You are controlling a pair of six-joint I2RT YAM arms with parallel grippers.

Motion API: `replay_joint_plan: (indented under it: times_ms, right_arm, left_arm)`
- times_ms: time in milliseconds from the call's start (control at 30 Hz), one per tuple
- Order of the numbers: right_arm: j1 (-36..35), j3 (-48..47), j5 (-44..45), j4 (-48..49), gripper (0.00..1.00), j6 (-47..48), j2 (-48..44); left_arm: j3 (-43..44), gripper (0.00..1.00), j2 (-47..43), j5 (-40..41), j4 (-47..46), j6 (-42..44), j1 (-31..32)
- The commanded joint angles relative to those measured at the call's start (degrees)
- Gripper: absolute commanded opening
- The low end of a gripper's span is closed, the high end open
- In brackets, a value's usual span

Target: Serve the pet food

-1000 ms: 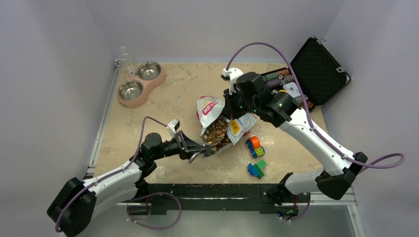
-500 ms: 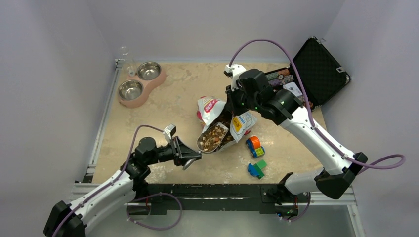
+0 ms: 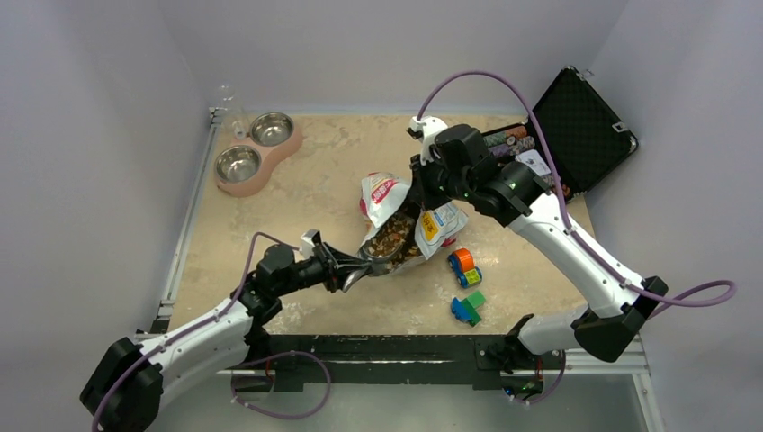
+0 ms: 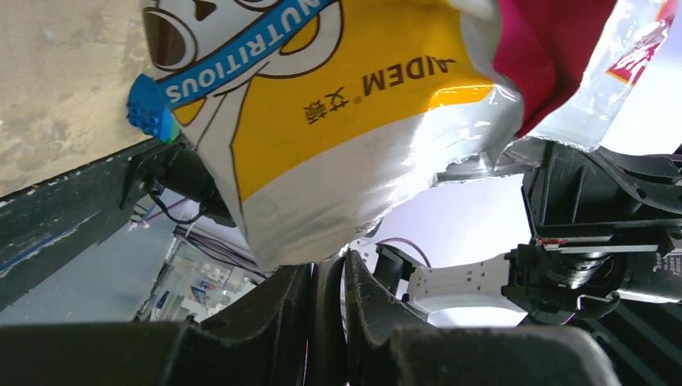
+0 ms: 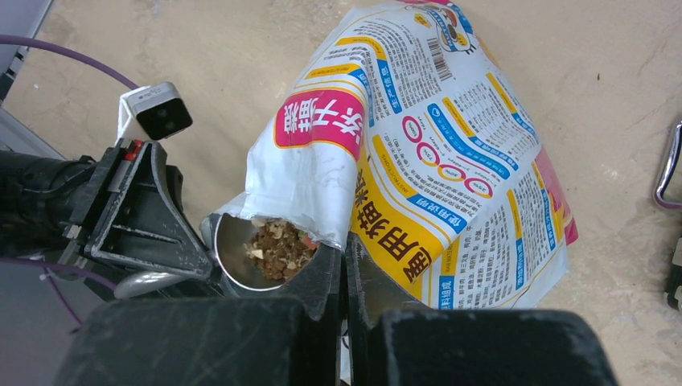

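holding scoop [image 5: 228, 241] of kibble [image 5: 278, 246] in bag [image 5: 450, 161]

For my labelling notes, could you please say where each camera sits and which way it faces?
Top external: above and behind the bases, facing down at the table; both arms show.
Left wrist: on the left arm, facing past its jaws at the bag.
Right wrist: on the right arm, facing down past its jaws at kibble in the scoop.
All share the bag.

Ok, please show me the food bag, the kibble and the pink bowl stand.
food bag [image 5: 450, 185]: right wrist view, printed panel.
kibble [image 5: 277, 249]: right wrist view, brown heap.
pink bowl stand [image 3: 295, 139]: top external view, outer edge.
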State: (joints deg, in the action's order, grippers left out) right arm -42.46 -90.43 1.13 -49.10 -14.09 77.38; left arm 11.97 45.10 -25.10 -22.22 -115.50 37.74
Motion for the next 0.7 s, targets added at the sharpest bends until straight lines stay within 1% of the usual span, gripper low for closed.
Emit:
replay_joint_plan:
  times_ms: [0,133,200,333,400,467,667]
  right_arm:
    - [0.4,-2.7,2.1,4.6,0.00,-0.3,-4.8]
    - [0.4,-1.6,3.1,5.0,0.00,-0.1,-5.4]
    - [0.4,-1.4,2.9,5.1,0.00,-0.2,-5.4]
    - [0.4,-0.7,3.2,5.2,0.00,-0.2,-5.6]
    - [0.4,-0.5,3.7,5.2,0.00,-0.2,-5.8]
    - [0.5,-0.3,4.5,5.2,0.00,-0.4,-5.9]
    - [0.4,-1.8,4.6,4.9,0.00,-1.7,-5.1]
  left_arm:
    - [-3.3,0.00,-2.1,3.5,-6.0,-0.8,-1.7]
    - [-3.3,0.00,-7.4,2.4,0.1,4.4,-1.9]
    - [-1.4,0.00,-9.8,1.2,4.0,8.5,-1.9]
    - [6.1,0.00,-13.7,-2.0,20.4,22.9,-1.9]
    - [9.0,0.00,-15.6,-2.6,28.7,27.1,-1.9]
    - [10.7,0.00,-17.1,-3.2,30.8,28.7,-2.0]
    - [13.1,0.00,-20.1,-5.2,33.5,28.9,-1.9]
